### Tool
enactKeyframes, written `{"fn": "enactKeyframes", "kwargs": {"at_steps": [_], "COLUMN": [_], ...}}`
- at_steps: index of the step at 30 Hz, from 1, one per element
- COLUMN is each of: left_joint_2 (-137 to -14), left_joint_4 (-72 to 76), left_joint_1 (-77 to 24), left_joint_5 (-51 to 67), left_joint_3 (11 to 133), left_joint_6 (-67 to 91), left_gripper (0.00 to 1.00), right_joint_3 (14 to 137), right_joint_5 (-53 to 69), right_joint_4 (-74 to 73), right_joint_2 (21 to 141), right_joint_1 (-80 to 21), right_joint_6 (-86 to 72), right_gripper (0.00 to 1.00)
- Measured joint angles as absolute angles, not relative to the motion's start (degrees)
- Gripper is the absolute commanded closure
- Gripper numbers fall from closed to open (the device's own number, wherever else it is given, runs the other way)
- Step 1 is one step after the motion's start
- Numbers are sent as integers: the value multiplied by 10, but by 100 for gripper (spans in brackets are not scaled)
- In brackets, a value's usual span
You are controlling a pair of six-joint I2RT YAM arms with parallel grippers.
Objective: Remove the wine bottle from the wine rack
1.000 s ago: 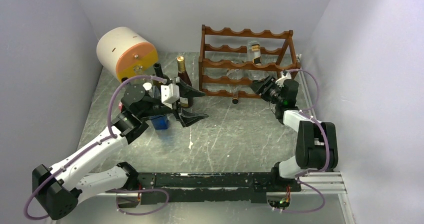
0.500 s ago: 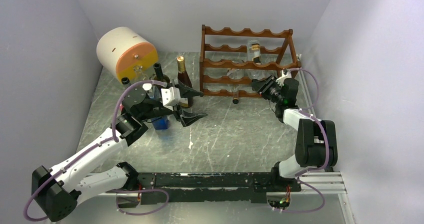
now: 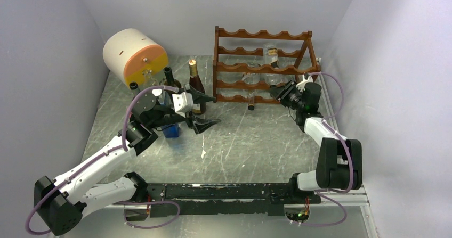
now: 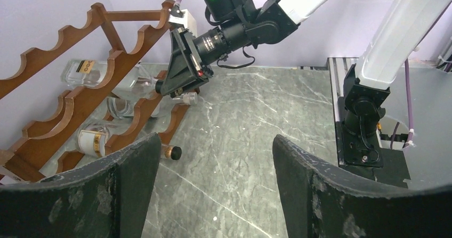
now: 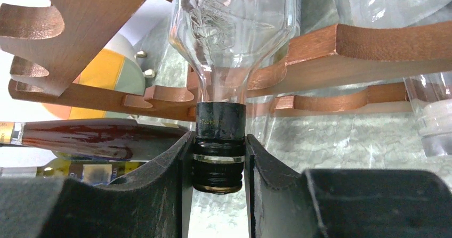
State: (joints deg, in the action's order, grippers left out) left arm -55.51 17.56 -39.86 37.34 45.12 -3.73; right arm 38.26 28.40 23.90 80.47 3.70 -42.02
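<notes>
The dark reddish-brown wine rack [image 3: 261, 35] stands at the back of the table; it also shows in the left wrist view [image 4: 80, 97] and the right wrist view [image 5: 330, 57]. Several clear bottles lie in it. My right gripper [image 5: 218, 158] is shut on the black-capped neck of a clear wine bottle [image 5: 234, 30] that still lies in the rack. In the top view that gripper [image 3: 281, 92] is at the rack's right front. My left gripper [image 3: 201, 110] is open and empty, left of the rack; in its own view it [image 4: 213, 158] hangs over bare table.
A white and orange drum [image 3: 136, 54] lies at the back left. Dark upright bottles [image 3: 194, 83] stand between it and the rack. A blue block [image 3: 170, 130] sits under the left arm. Another clear bottle's black cap [image 3: 250, 107] pokes out at the rack's bottom front.
My left gripper has drifted slightly down. My right arm has shifted a little, with the gripper closing on the bottle neck.
</notes>
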Motion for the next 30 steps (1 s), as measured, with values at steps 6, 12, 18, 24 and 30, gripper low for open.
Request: {"fn": "enactKeyframes", "kwargs": {"at_steps": [6,12,18,24,30], "left_joint_2": [-555,-555,-555,-534,-542], "left_joint_4": [176,176,173,185,181], "left_joint_1": [-399,-401,-404,-418,-461], "left_joint_5": [368,352,343,318,279], "left_joint_3": [451,451,448,425,428], "left_joint_6": [-37,-39,-43,-59,-101], "left_gripper": [20,19,20,20,22], "right_joint_3": [380,369,356,341,328], "right_joint_5": [279,270,261,263,263], "right_joint_4": [211,206,199,186,160], "right_joint_2": [781,755,715,682,652], "right_joint_1": [37,40,44,44,44], "right_joint_6": [-417,-414,-410,-403,-396], "right_gripper": [100,100,100,100,100]}}
